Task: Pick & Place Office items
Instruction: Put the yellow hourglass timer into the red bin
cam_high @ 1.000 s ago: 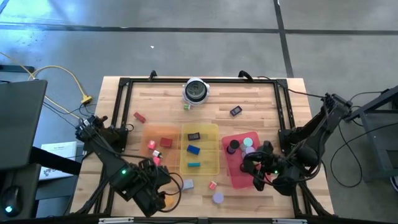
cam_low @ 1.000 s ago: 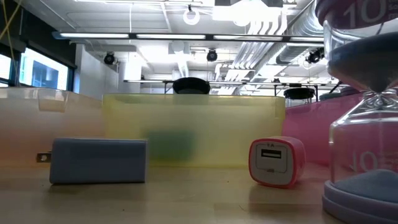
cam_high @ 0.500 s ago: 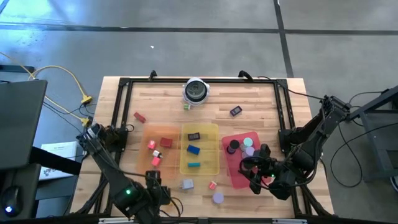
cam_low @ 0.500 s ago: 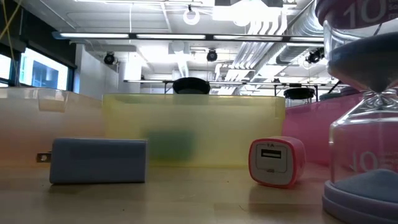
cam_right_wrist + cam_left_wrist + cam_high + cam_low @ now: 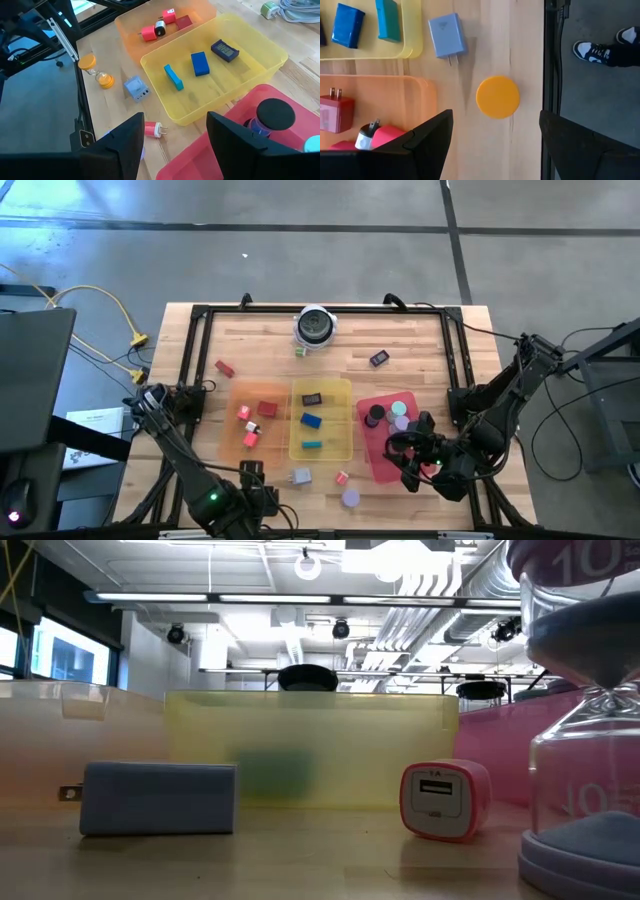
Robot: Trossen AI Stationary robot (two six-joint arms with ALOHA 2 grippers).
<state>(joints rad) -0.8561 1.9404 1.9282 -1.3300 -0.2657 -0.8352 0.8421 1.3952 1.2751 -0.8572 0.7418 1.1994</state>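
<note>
My left gripper (image 5: 495,120) (image 5: 250,473) is open at the table's near edge, its fingers well above an orange hourglass (image 5: 497,96) that stands on its base. A grey-blue charger (image 5: 447,42) (image 5: 301,476) lies flat beside the hourglass. A pink charger (image 5: 342,477) and a purple hourglass (image 5: 350,498) rest on the wood nearby. My right gripper (image 5: 175,120) (image 5: 408,452) hangs open over the red tray (image 5: 372,465), which holds black, purple and teal discs. Blue (image 5: 311,420), teal and black blocks lie in the yellow tray (image 5: 335,405). Red and pink bits lie in the orange tray (image 5: 262,390).
A round silver-and-black object (image 5: 315,326) sits at the far edge with a small green piece beside it. A red block (image 5: 224,368) and a black piece (image 5: 379,359) lie loose on the far half. A black frame (image 5: 455,370) rims the table. A person's shoe (image 5: 592,50) shows beyond the near edge.
My left arm has drawn back from the orange tray toward the table's near edge and now hangs over the near strip of wood. The objects on the table have kept their places.
</note>
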